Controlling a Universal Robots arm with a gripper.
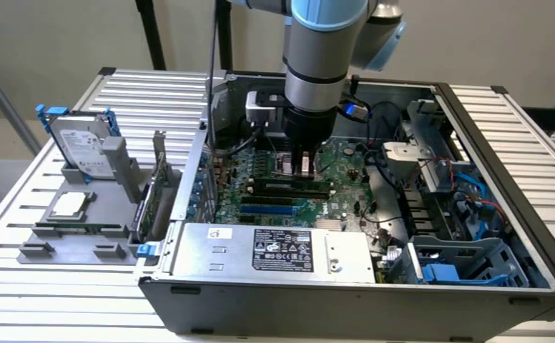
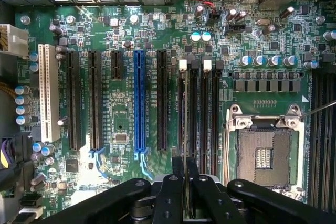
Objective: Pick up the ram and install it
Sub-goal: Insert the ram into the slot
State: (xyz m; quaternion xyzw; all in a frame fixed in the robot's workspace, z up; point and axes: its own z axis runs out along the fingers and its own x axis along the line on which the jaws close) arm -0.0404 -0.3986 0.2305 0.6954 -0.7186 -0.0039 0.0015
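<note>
We see the arm [image 1: 317, 64] reaching straight down into the open computer case [image 1: 506, 214], its gripper [image 2: 186, 179] clamped on the ram [image 2: 186, 129], which stands on edge over a memory slot beside the empty processor socket [image 2: 264, 157]; no label is readable

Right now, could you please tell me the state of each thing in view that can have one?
gripper: shut on the ram, down inside the computer case.
ram: held edge-on over the memory slots, not visibly seated.
processor socket: empty, open.
computer case: side open.
processor chip: lying in the grey holder.
hard drive: standing upright in the holder.
</note>
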